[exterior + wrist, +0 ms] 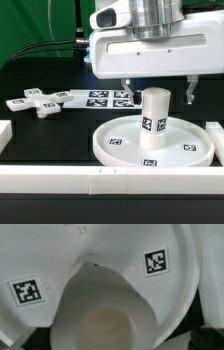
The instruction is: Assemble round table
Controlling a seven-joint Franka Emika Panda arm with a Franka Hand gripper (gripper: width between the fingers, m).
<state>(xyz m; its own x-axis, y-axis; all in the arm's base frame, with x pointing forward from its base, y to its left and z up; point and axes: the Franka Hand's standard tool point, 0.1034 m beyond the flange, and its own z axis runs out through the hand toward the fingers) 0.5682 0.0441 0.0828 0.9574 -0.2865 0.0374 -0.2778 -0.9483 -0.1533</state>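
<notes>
The large rimmed round disc [120, 150] lies flat on the table at the exterior view's middle right. The short thick cylinder leg [153, 120] stands upright on its middle. My gripper [157, 97] hangs right over the leg, open, with one finger on each side of the leg's top and a gap to each. The small cross-shaped piece [40, 103] lies on the table at the exterior view's left, apart from the disc. In the wrist view the leg [100, 308] shows from above, standing on the tagged disc [110, 243]; my fingers do not show clearly there.
The marker board [100, 98] lies behind the disc. Long white border rails run along the front [100, 182], the exterior view's left [4, 131] and the exterior view's right [214, 135]. A green backdrop stands behind.
</notes>
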